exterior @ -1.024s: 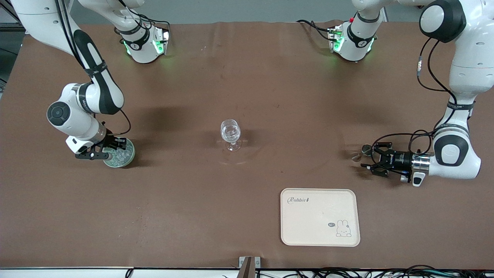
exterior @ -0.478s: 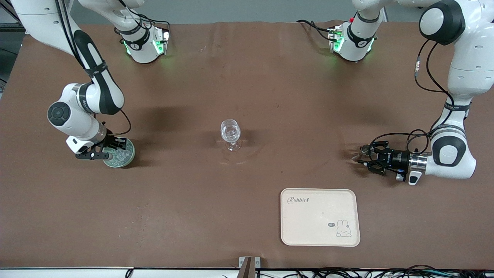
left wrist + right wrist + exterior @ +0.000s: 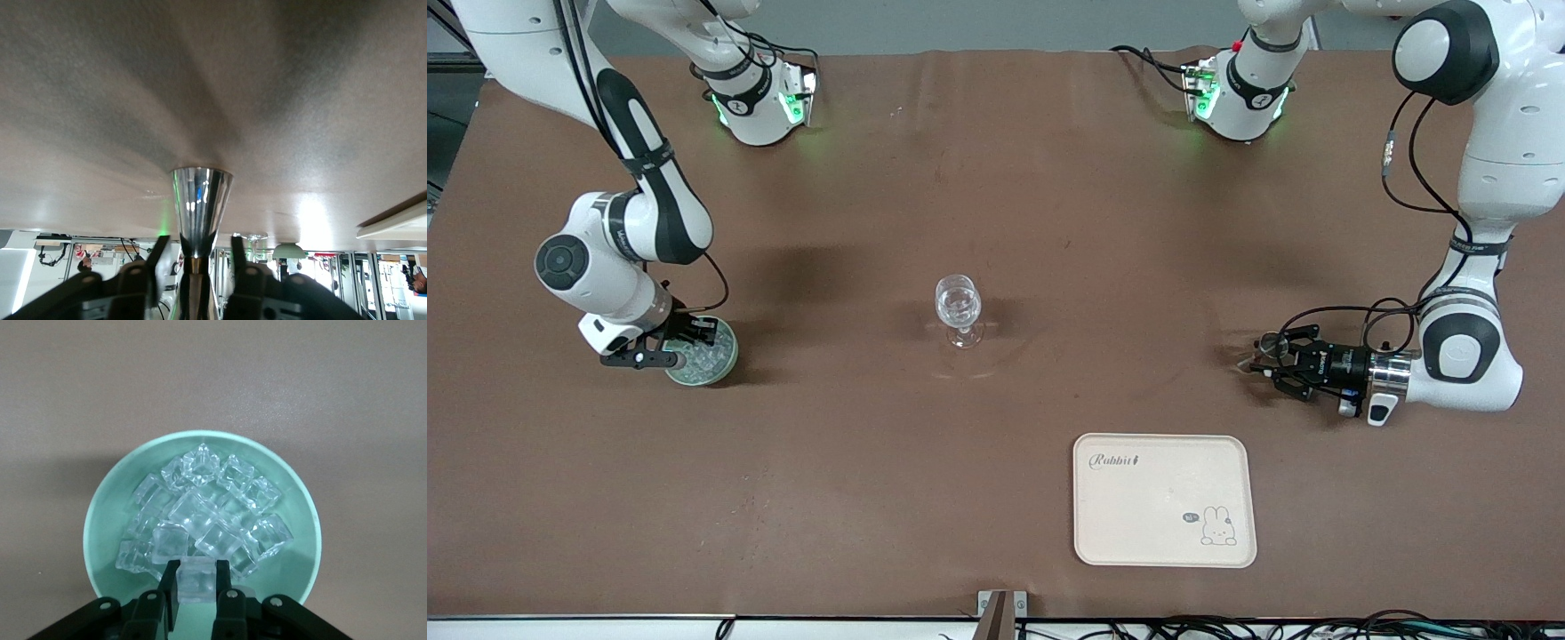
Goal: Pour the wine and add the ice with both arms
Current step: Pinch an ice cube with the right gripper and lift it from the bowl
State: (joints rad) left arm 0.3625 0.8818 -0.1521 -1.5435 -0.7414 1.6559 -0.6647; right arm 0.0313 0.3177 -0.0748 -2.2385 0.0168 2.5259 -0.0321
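A heap of clear ice (image 3: 207,513) fills a green bowl (image 3: 727,357) near the right arm's end of the table. My right gripper (image 3: 687,352) is down in the bowl. In the right wrist view its fingers (image 3: 168,583) press both sides of one ice cube (image 3: 197,581). A clear stemmed glass (image 3: 958,308) stands at the table's middle. My left gripper (image 3: 1260,364) lies low and level near the left arm's end. It is open, with its fingers (image 3: 157,250) on either side of a shiny metal cone-shaped cup (image 3: 200,193) and a gap on each side.
A cream tray (image 3: 1165,533) with a rabbit print lies nearer to the front camera than the glass, toward the left arm's end. The table is covered with a brown cloth. Both arm bases stand along the table's edge farthest from the camera.
My left gripper has slid toward the metal cup, which now sits between its fingers. The right arm has hardly moved.
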